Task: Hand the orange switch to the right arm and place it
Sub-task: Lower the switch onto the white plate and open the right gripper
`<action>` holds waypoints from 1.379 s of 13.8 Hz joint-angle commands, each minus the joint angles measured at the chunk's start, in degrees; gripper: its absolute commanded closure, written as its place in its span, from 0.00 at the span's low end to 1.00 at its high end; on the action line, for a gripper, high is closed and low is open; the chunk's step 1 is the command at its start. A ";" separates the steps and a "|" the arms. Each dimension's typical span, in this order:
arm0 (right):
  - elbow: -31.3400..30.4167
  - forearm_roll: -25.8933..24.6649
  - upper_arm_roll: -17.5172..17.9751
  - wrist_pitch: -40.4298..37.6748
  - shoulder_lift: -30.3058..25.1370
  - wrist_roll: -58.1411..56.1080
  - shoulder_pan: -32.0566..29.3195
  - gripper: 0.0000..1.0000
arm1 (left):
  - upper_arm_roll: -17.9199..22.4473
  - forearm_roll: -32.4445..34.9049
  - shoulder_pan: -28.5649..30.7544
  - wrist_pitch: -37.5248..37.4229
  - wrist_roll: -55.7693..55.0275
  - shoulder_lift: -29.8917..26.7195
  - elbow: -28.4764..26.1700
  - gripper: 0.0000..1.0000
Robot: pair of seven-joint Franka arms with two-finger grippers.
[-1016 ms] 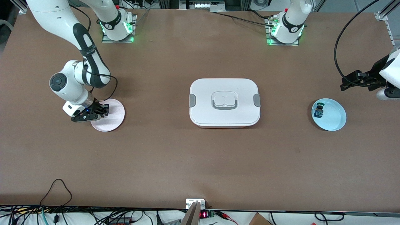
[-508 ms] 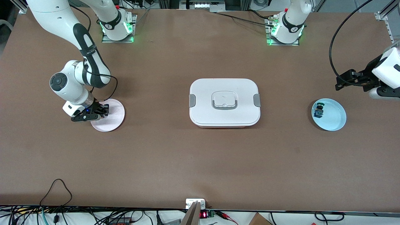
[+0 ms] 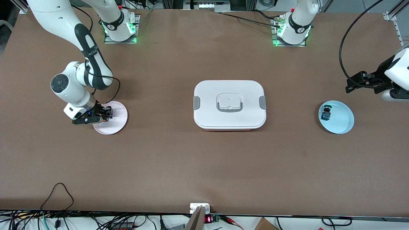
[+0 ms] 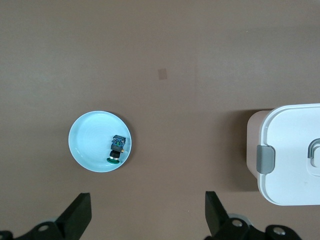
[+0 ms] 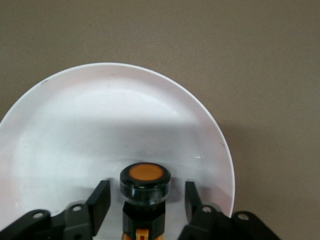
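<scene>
Right gripper (image 5: 143, 206) fingers now parting from orange switch (image 5: 144, 185), switch lying on pink plate (image 3: 112, 123) near its 9 o'clock rim, left gripper (image 4: 145, 220) spread, hovering, green-capped switch (image 3: 326, 113) lying in blue plate (image 3: 343, 123), white lidded box (image 3: 229, 103) sitting closed mid-table.

The right gripper (image 5: 142, 200) sits low over a pink plate (image 5: 100, 115), its two black fingers (image 5: 99, 197) spread to either side of the orange switch (image 5: 145, 182). There's a gap between each finger and the switch. The switch lies on its side on the plate near its rim, its round orange cap facing sideways inside a black ring. Brown table (image 5: 260, 75) shows around the plate.
</scene>
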 commanded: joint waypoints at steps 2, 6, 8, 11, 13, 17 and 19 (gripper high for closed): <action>0.56 1.00 0.45 0.02 -1.24 1.27 0.01 0.00 | -0.11 -0.87 0.36 -0.91 0.38 -0.82 -0.46 0.00; 5.37 1.00 0.45 -7.33 -2.82 1.98 0.71 0.00 | -0.11 -0.43 0.36 -0.91 0.91 -0.73 0.59 0.00; 9.77 0.92 0.27 -14.80 -3.52 2.33 0.63 0.00 | -0.11 -0.34 0.27 -0.65 0.91 -0.64 0.59 0.00; 14.52 0.65 0.01 -23.08 -4.49 6.28 0.80 0.00 | -0.29 -0.43 0.36 -0.82 1.00 -1.08 -0.02 0.00; 16.98 -0.22 -0.08 -27.29 -6.24 6.29 0.80 0.00 | -0.29 -0.43 0.36 -0.91 1.00 -1.26 -0.28 0.00; 27.25 -4.88 -0.17 -40.82 -7.74 6.47 0.80 0.00 | -0.46 -0.43 0.36 -0.47 1.00 -1.35 -0.37 0.00; 30.34 -4.97 -0.17 -46.36 -9.41 6.47 0.80 0.00 | -0.46 -0.61 0.36 -0.56 0.91 -1.26 -0.29 0.00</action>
